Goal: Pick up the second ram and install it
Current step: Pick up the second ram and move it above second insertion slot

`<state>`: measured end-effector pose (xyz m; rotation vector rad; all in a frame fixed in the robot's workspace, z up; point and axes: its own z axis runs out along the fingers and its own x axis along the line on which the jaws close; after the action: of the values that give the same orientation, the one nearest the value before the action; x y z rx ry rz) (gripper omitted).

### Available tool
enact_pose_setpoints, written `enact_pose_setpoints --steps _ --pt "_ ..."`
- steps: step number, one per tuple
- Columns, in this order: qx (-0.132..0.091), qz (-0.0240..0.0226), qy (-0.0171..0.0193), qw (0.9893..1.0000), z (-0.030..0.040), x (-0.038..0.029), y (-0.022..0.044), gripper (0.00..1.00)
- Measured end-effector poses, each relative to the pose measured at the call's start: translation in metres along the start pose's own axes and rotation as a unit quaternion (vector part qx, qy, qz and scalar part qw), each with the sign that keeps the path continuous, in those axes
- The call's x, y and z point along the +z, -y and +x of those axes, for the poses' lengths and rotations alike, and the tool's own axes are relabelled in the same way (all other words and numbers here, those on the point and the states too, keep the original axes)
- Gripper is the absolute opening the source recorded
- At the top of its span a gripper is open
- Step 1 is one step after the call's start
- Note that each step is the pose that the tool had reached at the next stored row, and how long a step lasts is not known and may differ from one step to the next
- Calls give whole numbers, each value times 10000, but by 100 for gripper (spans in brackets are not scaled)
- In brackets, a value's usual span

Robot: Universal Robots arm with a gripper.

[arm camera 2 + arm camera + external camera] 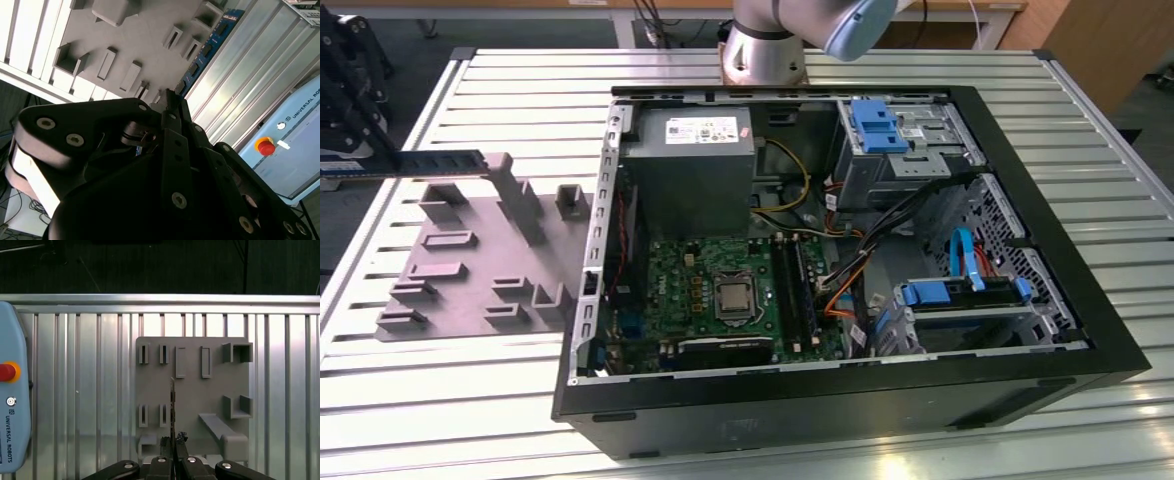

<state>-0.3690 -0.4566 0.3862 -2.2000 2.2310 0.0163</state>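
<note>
We see the gripper [174, 441] with its jaws closed on the second ram [172, 400] (blue-green board) – edge-on over the grey holder tray [210, 390], beside the open computer case [854, 405].

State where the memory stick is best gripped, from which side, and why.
Probably near the middle of its length, pinching the two flat faces, coming in from above: the memory stick is thin, flat and on edge, and the end effector holds it so.

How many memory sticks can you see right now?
1: the memory stick is clamped in the gripper, by the grey tray. Another may already sit in the slots inside the computer case; I cannot tell.
</note>
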Motion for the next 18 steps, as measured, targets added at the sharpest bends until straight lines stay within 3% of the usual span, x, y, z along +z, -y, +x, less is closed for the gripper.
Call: enact_pose_setpoints --steps 18 --pt "0 0 0 10000 -3 -1 186 14"
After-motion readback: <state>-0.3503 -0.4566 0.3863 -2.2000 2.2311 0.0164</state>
